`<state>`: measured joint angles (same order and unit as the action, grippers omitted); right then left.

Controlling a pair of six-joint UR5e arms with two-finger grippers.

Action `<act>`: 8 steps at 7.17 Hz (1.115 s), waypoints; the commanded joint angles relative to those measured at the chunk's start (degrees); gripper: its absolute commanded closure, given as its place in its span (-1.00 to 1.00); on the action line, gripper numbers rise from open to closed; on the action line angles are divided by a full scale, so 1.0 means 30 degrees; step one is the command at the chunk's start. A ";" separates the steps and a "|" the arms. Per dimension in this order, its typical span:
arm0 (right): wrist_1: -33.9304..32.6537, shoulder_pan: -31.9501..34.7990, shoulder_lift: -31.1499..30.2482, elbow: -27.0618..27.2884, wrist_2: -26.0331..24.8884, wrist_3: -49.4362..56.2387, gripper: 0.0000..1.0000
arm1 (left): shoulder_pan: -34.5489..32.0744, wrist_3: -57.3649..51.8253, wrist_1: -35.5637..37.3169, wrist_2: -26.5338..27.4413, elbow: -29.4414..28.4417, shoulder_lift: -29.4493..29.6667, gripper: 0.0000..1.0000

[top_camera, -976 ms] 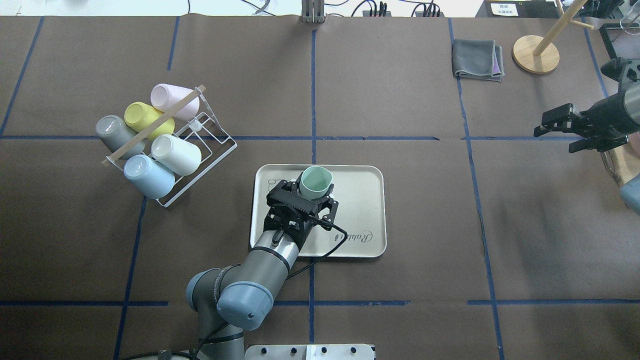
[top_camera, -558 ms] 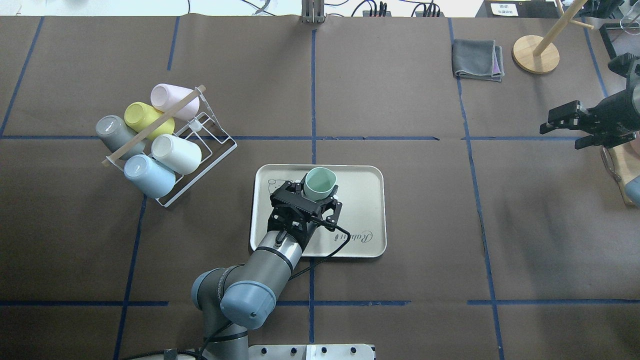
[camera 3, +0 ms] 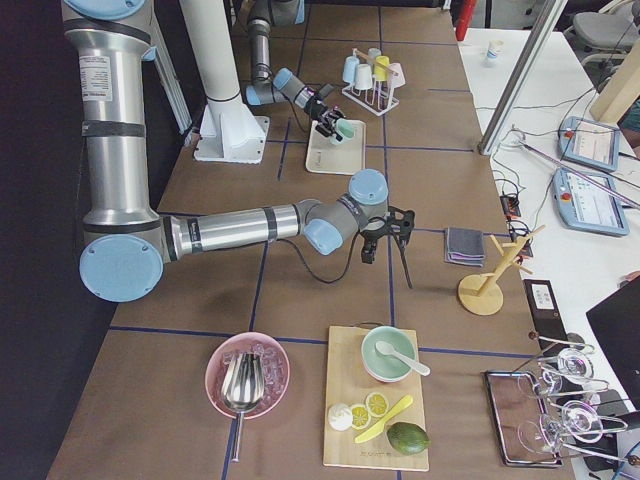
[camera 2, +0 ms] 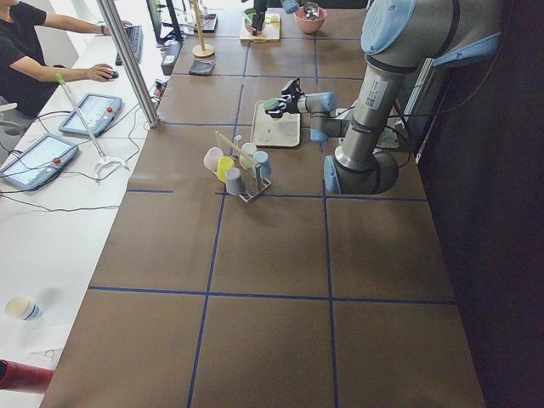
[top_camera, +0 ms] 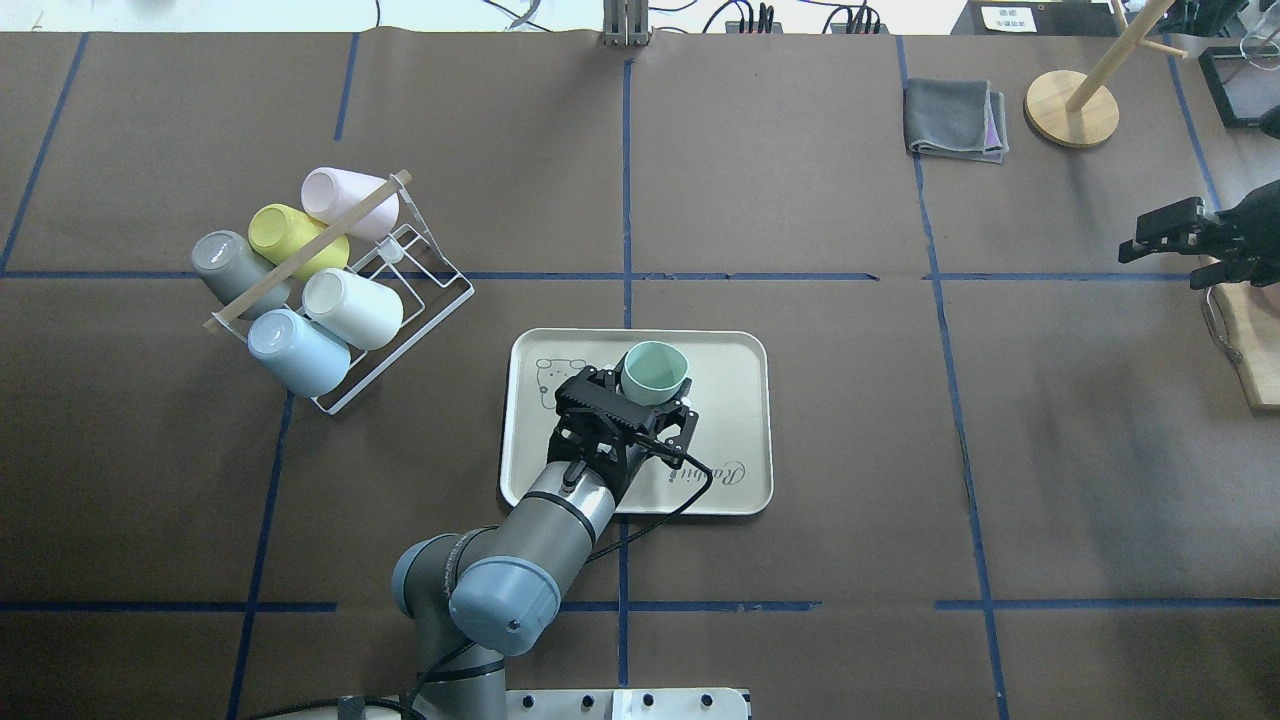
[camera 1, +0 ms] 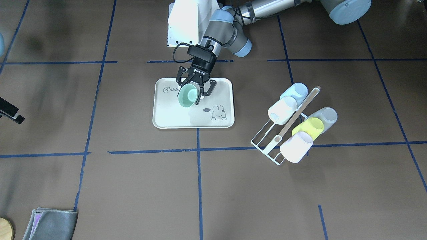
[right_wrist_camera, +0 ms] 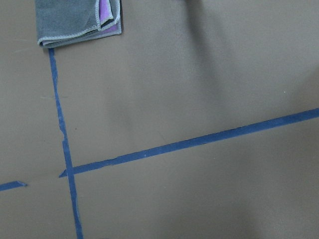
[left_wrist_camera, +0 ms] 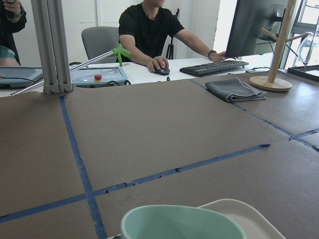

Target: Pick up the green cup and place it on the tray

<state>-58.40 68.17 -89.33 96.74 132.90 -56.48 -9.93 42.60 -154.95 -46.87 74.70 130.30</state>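
Note:
The pale mint green cup [top_camera: 654, 372] hangs tilted over the far middle of the cream tray [top_camera: 730, 400], its mouth turned up and away from the robot. My left gripper [top_camera: 640, 398] is partly open around the green cup, one finger on each side of its lower body. From the front-facing view the green cup [camera 1: 187, 96] shows its open mouth above the tray [camera 1: 173, 116], near the "Rabbit" script. The cup's rim [left_wrist_camera: 182, 221] fills the bottom of the left wrist view. My right gripper [top_camera: 1165, 262] hovers open and holding nothing at the table's far right.
A white wire rack [top_camera: 400, 300] with several cups lying in it stands left of the tray. A folded grey cloth [top_camera: 955, 118] and a wooden stand [top_camera: 1072, 108] sit at the back right. A wooden board [top_camera: 1245, 340] lies at the right edge. People sit beyond the far edge.
My left gripper has carried the green cup a little to the right over the tray. The right arm has drawn back toward the right edge.

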 commanded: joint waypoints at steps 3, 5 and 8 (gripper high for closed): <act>-0.0016 0.0011 -0.0049 -0.0050 -0.0002 0.0165 -1.00 | -0.0059 -0.0051 0.0000 -0.0109 -0.0407 0.0190 -0.60; -0.0016 0.0011 -0.0020 -0.0021 -0.0002 0.0165 -1.00 | -0.0059 -0.0051 0.0000 -0.0109 -0.0466 0.0190 -0.62; 0.0013 0.0011 -0.0049 -0.0021 -0.0002 0.0165 -1.00 | -0.0059 -0.0051 0.0000 -0.0109 -0.0613 0.0190 -0.73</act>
<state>-58.39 68.20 -89.46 96.67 132.89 -55.99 -10.10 42.45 -154.95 -47.20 72.96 130.87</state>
